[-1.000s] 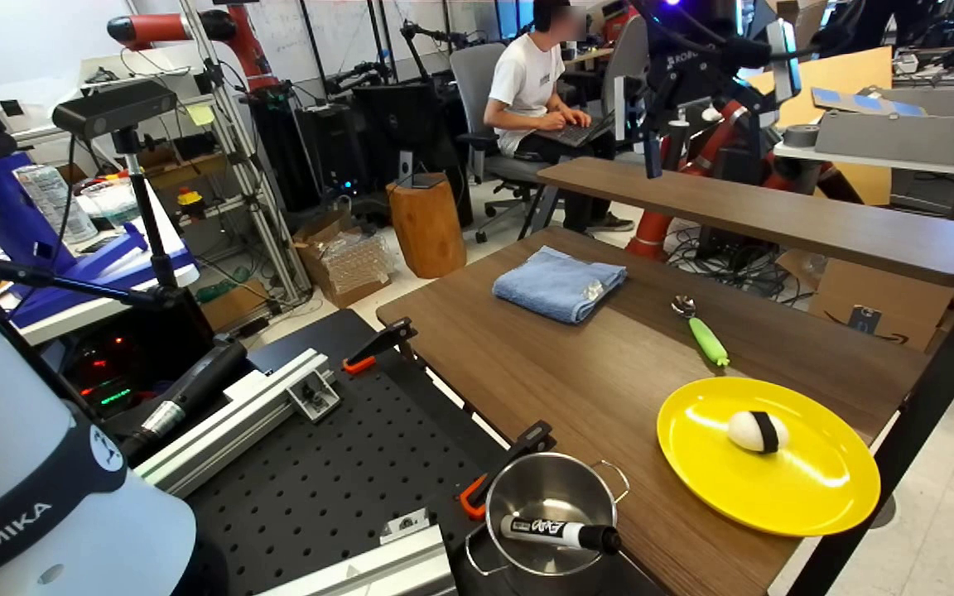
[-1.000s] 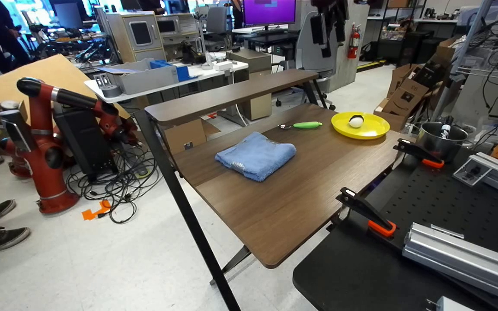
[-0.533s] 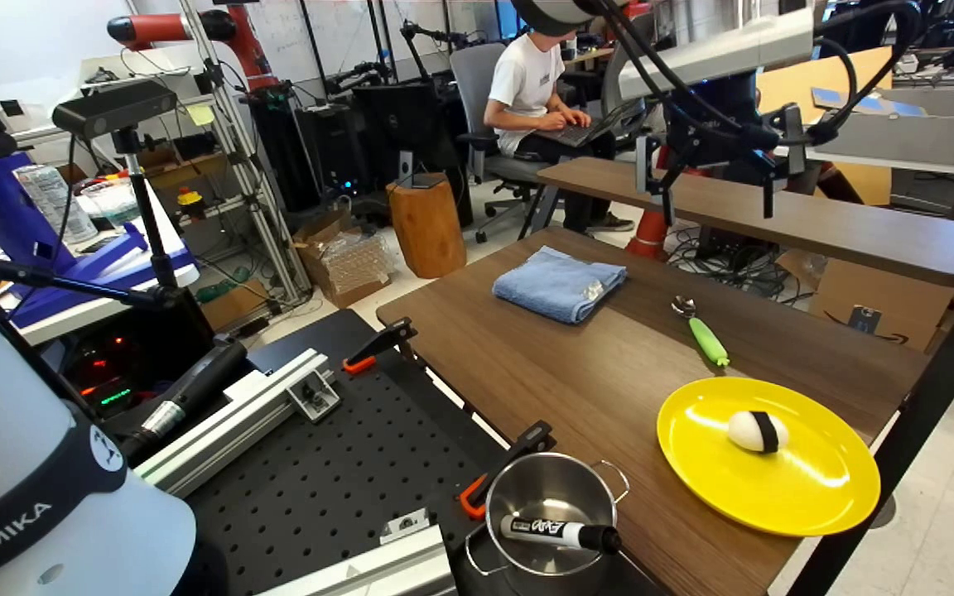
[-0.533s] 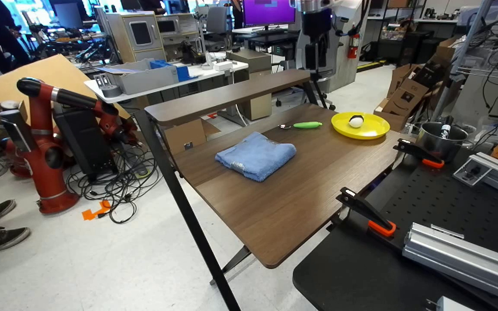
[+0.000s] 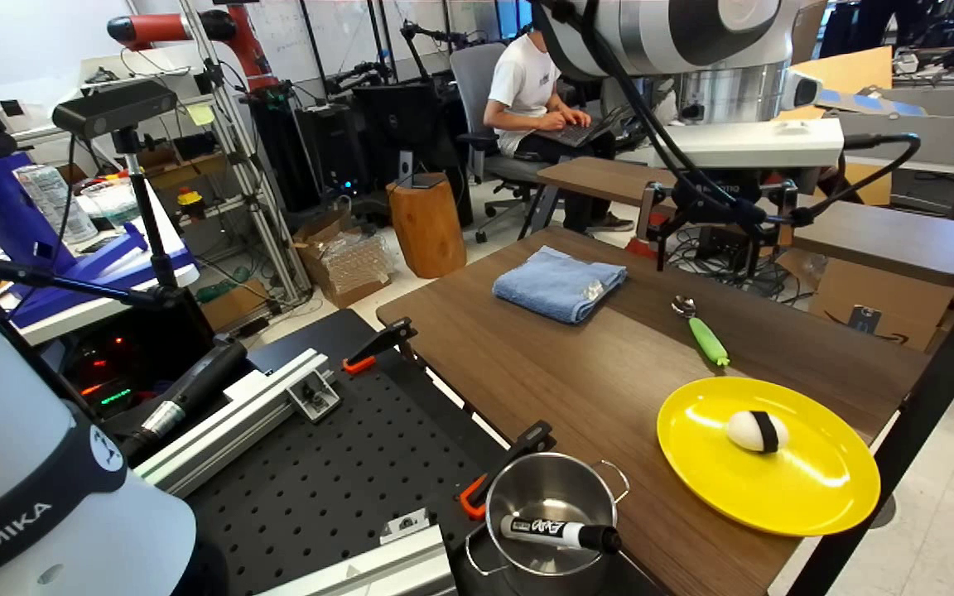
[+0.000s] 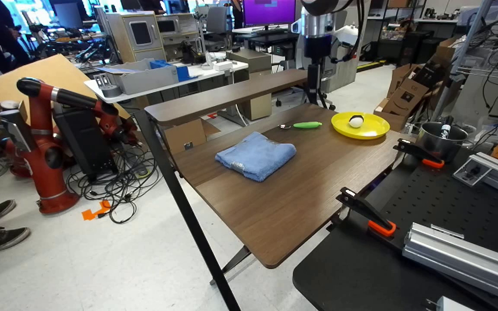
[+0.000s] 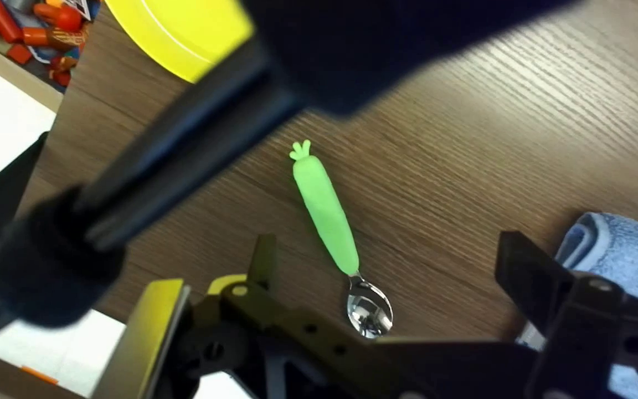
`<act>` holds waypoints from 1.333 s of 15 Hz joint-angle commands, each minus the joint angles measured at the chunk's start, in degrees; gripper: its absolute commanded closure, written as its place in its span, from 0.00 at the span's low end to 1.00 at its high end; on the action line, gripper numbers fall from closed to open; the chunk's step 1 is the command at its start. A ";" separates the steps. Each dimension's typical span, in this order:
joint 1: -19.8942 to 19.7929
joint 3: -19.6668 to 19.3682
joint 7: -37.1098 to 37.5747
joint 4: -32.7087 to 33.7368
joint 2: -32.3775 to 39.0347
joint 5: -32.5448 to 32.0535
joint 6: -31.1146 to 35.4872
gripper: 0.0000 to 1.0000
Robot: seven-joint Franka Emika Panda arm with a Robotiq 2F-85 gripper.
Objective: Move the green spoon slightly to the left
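Note:
The green spoon has a lime-green handle and a shiny metal bowl. It [image 5: 705, 339] [image 6: 307, 125] lies on the brown table in both exterior views, between the plate and the blue cloth. In the wrist view the spoon [image 7: 327, 213] lies across the space between the fingers, with its bowl near the lower edge of the gripper. My gripper [image 5: 706, 263] is open and empty, pointing down, above the far side of the table and apart from the spoon. It also shows in an exterior view [image 6: 314, 93] and in the wrist view [image 7: 388, 244].
A yellow plate [image 5: 709, 480] with a white, black-banded toy stands by the handle end. A folded blue cloth [image 5: 558, 285] lies beyond the bowl end. A raised shelf [image 5: 883, 236] runs along the table's far side, close to my gripper. A pot [image 5: 518, 488] holds a marker.
My gripper has come down from high above the shelf toward the table and the spoon, and has turned so its fingers point down. The spoon, plate and cloth have not moved.

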 commanded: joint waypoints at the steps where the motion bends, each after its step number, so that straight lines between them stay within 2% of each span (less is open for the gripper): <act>1: -0.94 0.69 -2.57 4.57 4.36 0.85 -0.96 0.00; 20: 1.69 -1.44 -2.90 21.37 21.24 -4.13 -4.68 0.00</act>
